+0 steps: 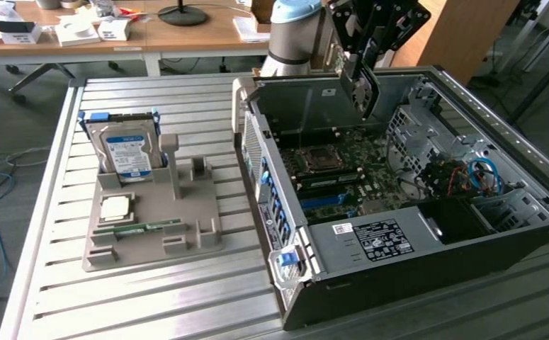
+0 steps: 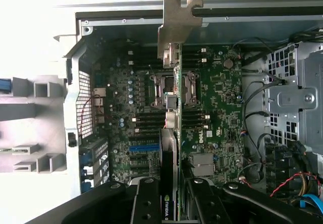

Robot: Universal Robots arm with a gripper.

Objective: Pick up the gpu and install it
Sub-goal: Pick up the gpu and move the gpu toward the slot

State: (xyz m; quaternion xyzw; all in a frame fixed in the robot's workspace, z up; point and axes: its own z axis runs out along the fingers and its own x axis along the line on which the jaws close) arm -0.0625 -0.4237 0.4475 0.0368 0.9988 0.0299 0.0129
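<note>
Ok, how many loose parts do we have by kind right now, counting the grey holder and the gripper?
hard drive: 1, standing in the grey holder
CPU chip: 1, on the holder
memory stick: 1, on the holder
gpu: 1, held by the gripper above the open case
Total: 4

Parts are resting in a grey holder [image 1: 142, 249]
Left of frame, a hard drive [image 1: 127, 156] is standing upright, a memory stick [image 1: 149, 228] is lying flat below it.
</note>
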